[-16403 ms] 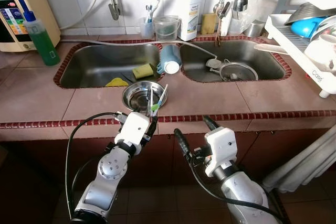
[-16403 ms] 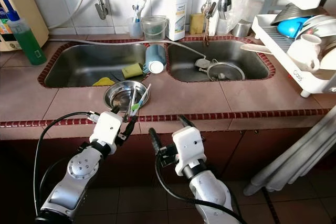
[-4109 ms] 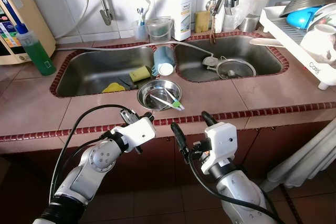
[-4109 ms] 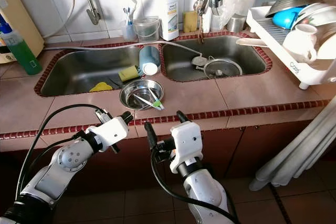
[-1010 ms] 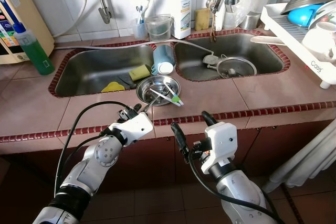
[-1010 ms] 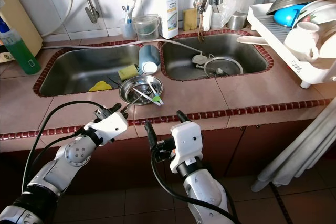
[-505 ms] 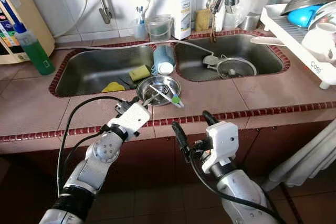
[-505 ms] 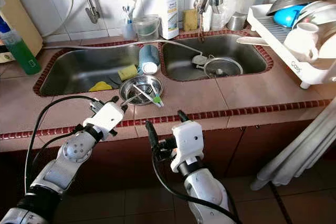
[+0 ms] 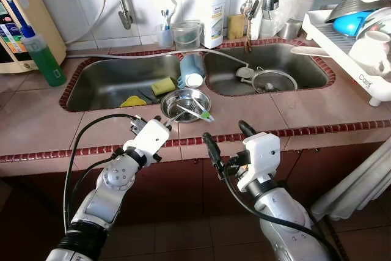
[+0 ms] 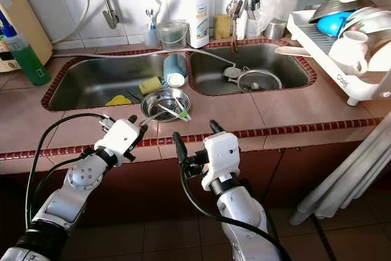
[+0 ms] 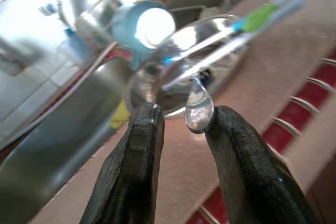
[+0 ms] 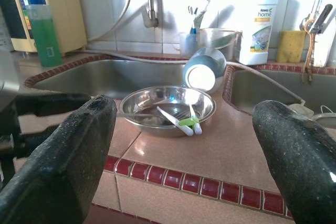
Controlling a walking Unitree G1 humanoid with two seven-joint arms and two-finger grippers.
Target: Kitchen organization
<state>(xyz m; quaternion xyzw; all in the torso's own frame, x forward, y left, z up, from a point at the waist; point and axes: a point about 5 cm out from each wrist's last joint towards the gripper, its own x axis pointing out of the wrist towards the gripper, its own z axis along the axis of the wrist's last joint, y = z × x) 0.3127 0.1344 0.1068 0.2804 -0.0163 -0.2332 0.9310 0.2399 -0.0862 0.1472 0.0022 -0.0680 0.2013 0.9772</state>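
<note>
a metal fork [image 11: 200, 109], its handle leaning out of the steel bowl [image 9: 185, 103] on the tiled worktop [image 9: 256, 113] just in front of the sinks, sits between the left pincer's [image 11: 181, 124] fingers, seemingly touching only one, while the right pincer [image 12: 184, 145] gapes wide nearby.

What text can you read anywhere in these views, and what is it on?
"home": white bottle behind the sinks; the smaller print on its label is blurred.
"Oasis", roughly; letters unclear: white dish rack.
Beige appliance panel: symbols too small to read.
Green bottle label: unreadable.
</note>
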